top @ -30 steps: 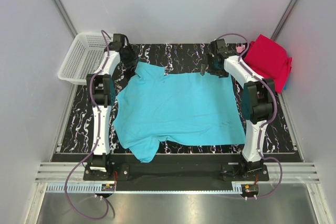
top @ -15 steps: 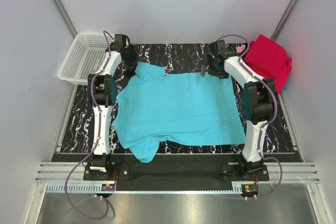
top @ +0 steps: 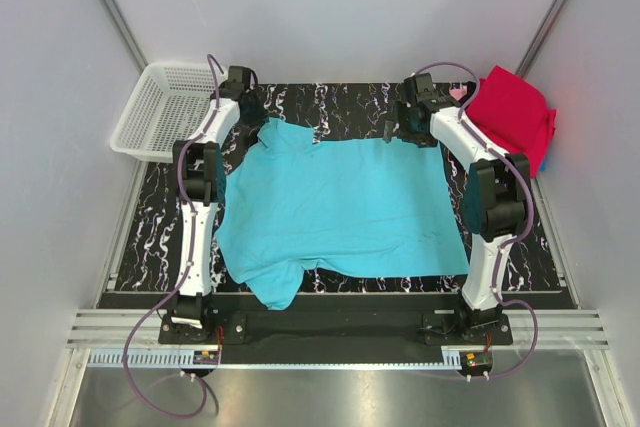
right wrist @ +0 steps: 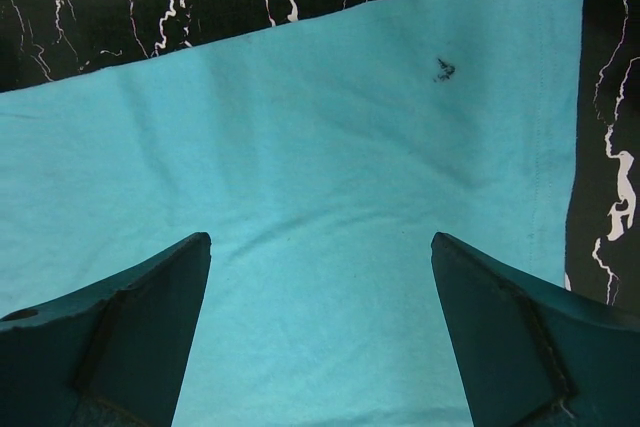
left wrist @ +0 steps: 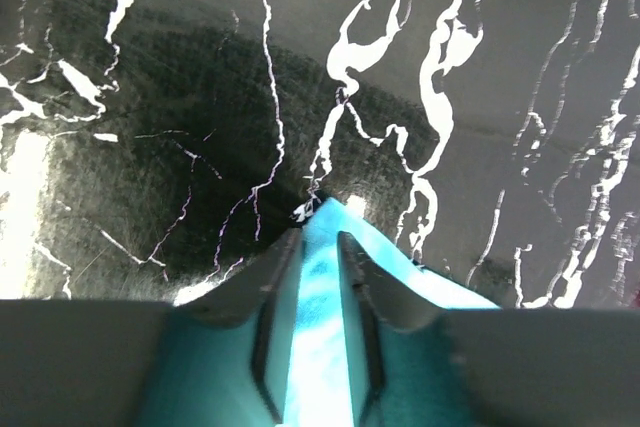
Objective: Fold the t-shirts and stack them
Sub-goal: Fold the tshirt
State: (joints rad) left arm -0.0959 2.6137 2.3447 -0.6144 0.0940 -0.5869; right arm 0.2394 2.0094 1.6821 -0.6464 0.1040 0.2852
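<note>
Turquoise t-shirt point(top: 340, 207): left gripper point(left wrist: 318, 242) pinches 1 corner tip; right gripper point(right wrist: 320, 239) wide, empty. Risk: thin pinch may slip when lifted.

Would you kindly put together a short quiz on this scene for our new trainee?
1. True or false: the right claw stands open above the turquoise shirt.
2. Where is the red shirt? A) under the turquoise shirt B) at the table's far right corner C) hanging off the near edge
3. Fill in: the left claw pinches cloth of the ____ shirt.
Key: 1 true; 2 B; 3 turquoise.
</note>
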